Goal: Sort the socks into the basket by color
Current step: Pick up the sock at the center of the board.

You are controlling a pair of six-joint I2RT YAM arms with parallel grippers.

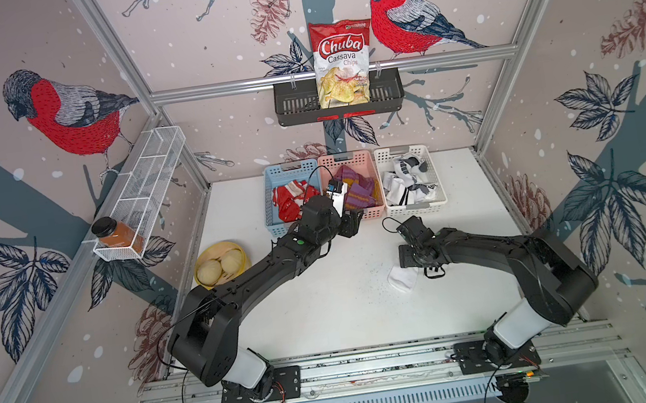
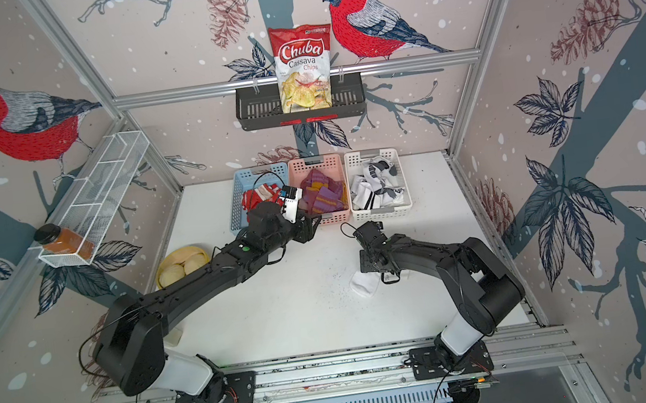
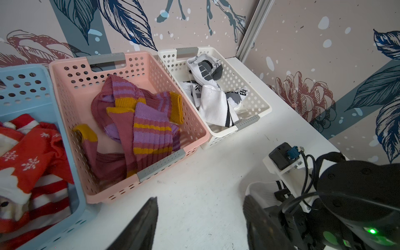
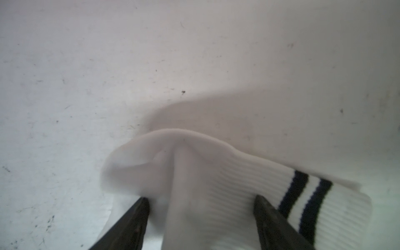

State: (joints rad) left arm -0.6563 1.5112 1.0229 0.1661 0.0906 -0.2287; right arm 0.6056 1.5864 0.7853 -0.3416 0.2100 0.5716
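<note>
Straddling the white sock [image 1: 403, 278] on the table [image 1: 327, 319], right gripper [image 4: 200, 198] shows jaws partly apart, bunched fold between; pinched or not, cannot tell. In both top views sock pokes out at 7 o'clock from it, long axis roughly 1-to-7; white basket [image 1: 414, 209] at 12 o'clock; left gripper [image 3: 200, 200] wide, empty, farther off.

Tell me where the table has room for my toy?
The biggest bare patch of table lies between left arm and right arm, from the loose white sock to the front rail. A smaller one sits between the yellow plate and the blue basket. Crowded: the back edge, with the pink basket and white basket beside it.
</note>
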